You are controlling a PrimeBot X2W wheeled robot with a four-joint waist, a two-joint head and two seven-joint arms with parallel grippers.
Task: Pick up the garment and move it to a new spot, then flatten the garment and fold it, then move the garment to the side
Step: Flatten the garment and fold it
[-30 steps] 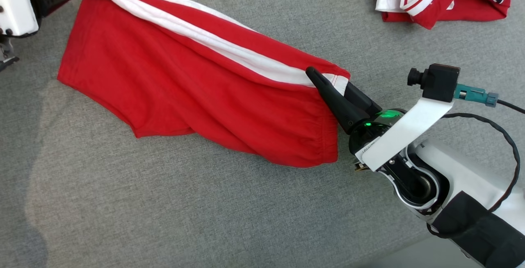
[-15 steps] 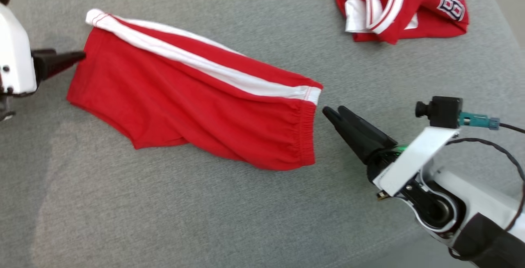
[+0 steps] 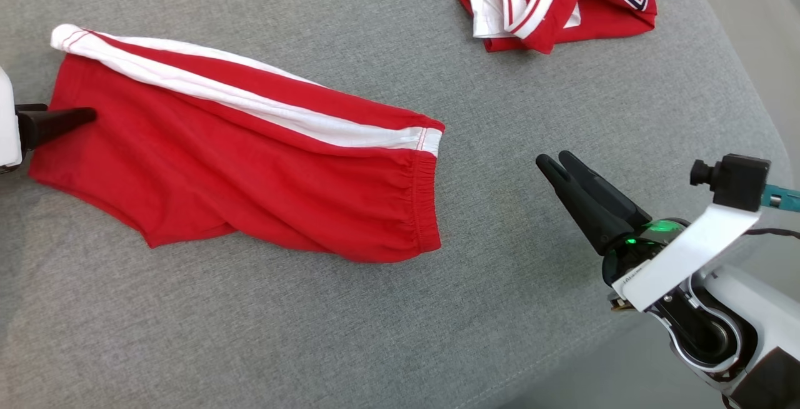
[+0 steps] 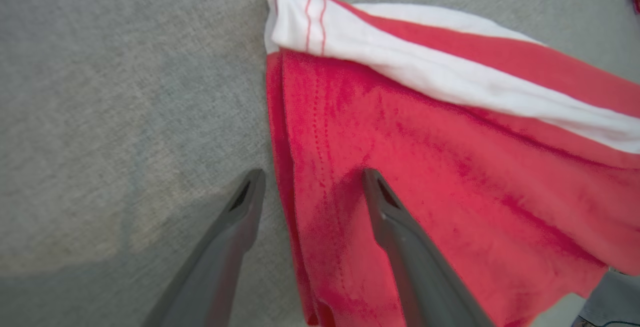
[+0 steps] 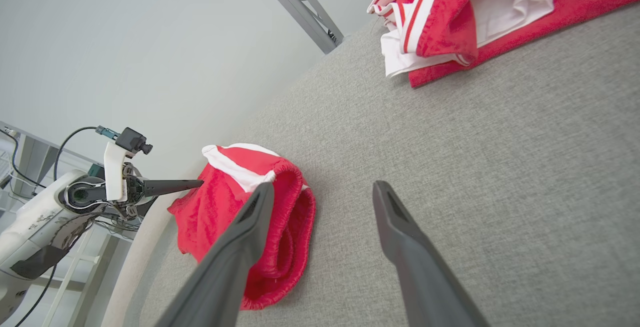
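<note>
Right gripper (image 3: 556,162) is backing away from the shorts (image 3: 250,171), fingers spread and empty. Left gripper (image 3: 87,115) is down, also spread, astride the leg hem. Shorts are lying stretched out on the cushion (image 3: 562,96), probably released for folding.

A crumpled red jersey (image 3: 550,5) with white trim and dark letters lies at the top of the frame, right of centre, on the grey fabric counter (image 3: 350,334). In the right wrist view, a grey metal bar (image 5: 299,6) rises at the top centre, before a pale wall (image 5: 140,37).
</note>
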